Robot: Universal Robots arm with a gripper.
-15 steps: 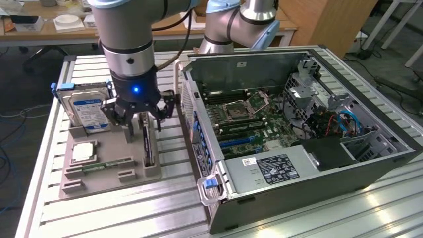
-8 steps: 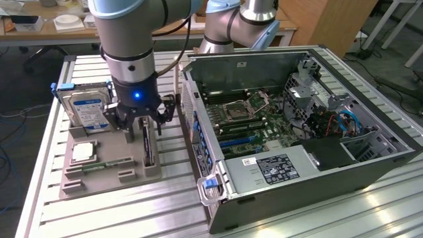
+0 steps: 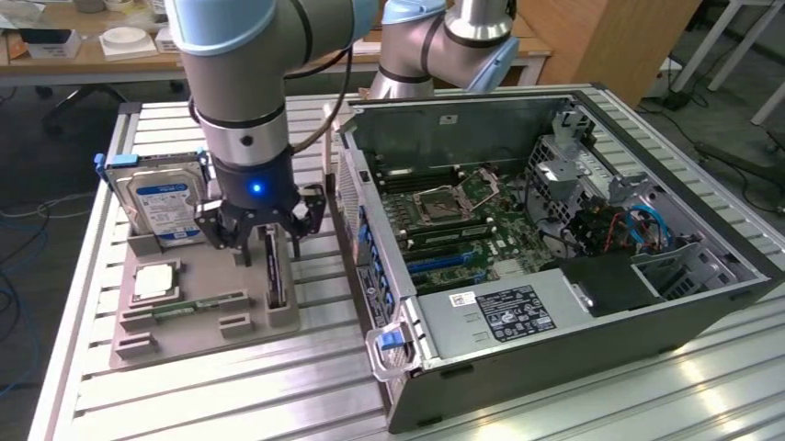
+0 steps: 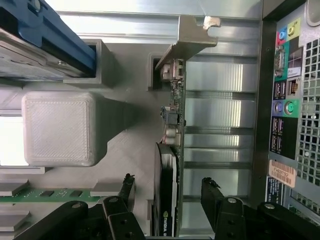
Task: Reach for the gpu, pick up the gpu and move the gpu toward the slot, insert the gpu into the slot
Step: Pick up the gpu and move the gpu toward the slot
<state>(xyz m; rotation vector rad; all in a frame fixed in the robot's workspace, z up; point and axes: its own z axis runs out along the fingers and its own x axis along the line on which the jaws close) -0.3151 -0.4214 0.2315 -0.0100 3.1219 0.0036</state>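
The gpu (image 3: pixel 276 276) stands on edge in a groove of the grey holder tray (image 3: pixel 184 340), on the exterior view's left. In the wrist view the gpu (image 4: pixel 172 145) is a thin green-and-dark card whose pale metal bracket (image 4: pixel 187 40) is at its far end. My gripper (image 3: pixel 265 237) hangs just over the card and is open. In the wrist view my gripper (image 4: pixel 168 194) straddles the card, with one black finger (image 4: pixel 125 192) on each side and neither touching it. Blue expansion slots (image 3: pixel 444 264) show on the motherboard inside the open computer case (image 3: pixel 687 303).
The holder tray also carries a blue-labelled hard drive (image 3: pixel 164 207), a processor chip (image 3: pixel 157 280) and a narrow green memory stick (image 3: pixel 197 303). The case's rear port panel (image 4: pixel 287 100) stands close beside the card. A ribbed metal table (image 3: pixel 245 386) lies under everything.
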